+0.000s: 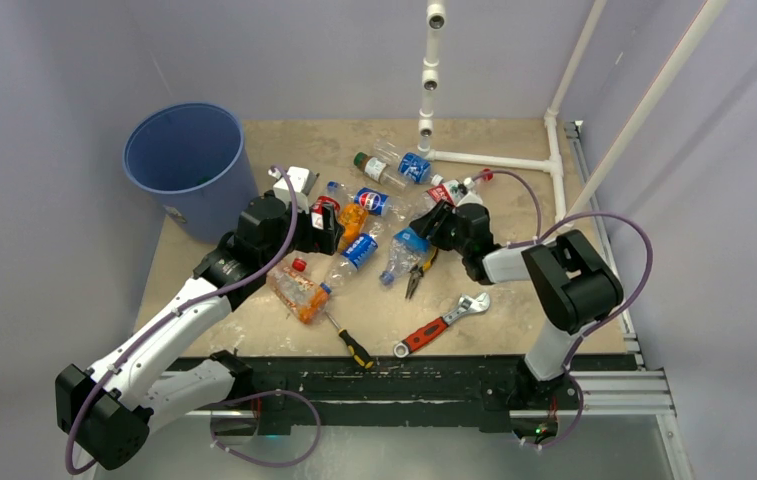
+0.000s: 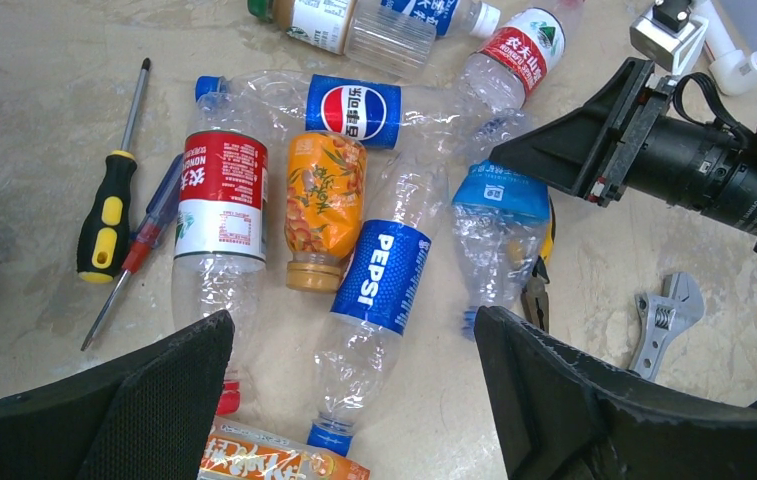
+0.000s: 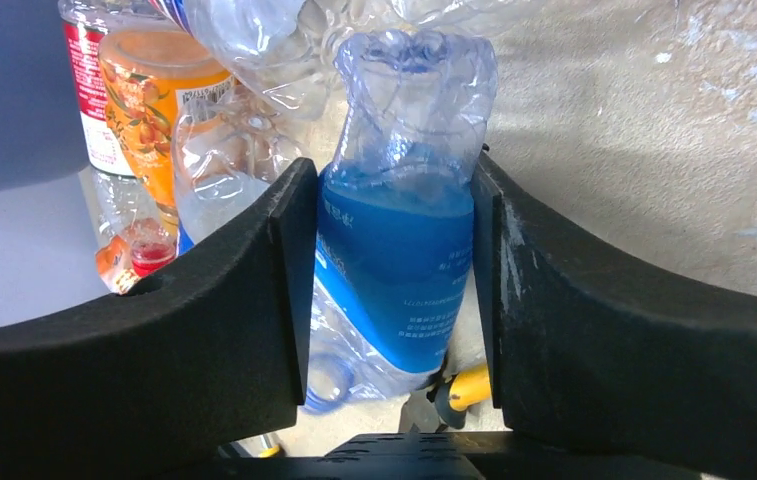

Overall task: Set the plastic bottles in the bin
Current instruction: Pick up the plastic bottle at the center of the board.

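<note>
Near edge of the table (image 1: 384,315): a screwdriver (image 1: 352,345) and a wrench (image 1: 444,322); farther in, pliers (image 1: 416,280). These are tools, not my targets.

Right gripper (image 3: 391,180): its 2 fingers press the label of the crushed blue-label bottle (image 3: 394,290), 1 per side. It is clamped across the soft middle, where I judge the plastic gives enough to hold. The bottle lies against the pliers' yellow handle; I judge it not yet lifted.

Left gripper (image 2: 354,335): jaws spread wide with nothing between them, hanging over the Pepsi bottle (image 2: 384,275). I read this as a likely next pick.

The other bottles (image 2: 324,200) lie crowded mid-table, several touching.

The bin (image 1: 186,150) stands at the far left corner, well apart from the clamped bottle. I see no bottle inside it.
</note>
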